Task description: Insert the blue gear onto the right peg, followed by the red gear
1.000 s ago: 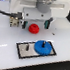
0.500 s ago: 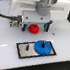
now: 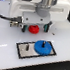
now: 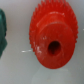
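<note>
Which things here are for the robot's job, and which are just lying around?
For the job:
- blue gear, already sitting on the plate
- right peg, sticking up through the blue gear
- red gear, on the table below the gripper
- the plate's left peg, left bare

Just lying around:
- nothing I can see

Glossy plastic red gear [image 4: 52, 37]; smooth white table [image 3: 3, 58].
</note>
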Tool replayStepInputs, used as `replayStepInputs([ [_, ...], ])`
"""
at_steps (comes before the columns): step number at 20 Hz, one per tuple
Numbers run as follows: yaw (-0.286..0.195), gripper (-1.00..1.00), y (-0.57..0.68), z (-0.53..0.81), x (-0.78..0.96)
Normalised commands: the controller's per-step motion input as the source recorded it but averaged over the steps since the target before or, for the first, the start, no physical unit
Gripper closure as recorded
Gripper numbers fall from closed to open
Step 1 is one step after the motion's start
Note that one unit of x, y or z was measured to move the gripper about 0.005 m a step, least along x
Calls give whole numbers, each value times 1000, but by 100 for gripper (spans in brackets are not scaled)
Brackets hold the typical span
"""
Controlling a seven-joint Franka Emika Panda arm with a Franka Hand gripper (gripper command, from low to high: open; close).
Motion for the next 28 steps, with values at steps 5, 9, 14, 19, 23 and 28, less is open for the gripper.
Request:
replayStepInputs([
  [5, 0, 100, 0, -6, -69],
  [9, 0, 100, 14, -7, -122],
  [14, 0, 100, 8, 194, 18],
  [19, 0, 100, -2, 441, 221],
  [23, 0, 100, -80, 473, 412],
  [28, 0, 100, -79, 440, 559],
])
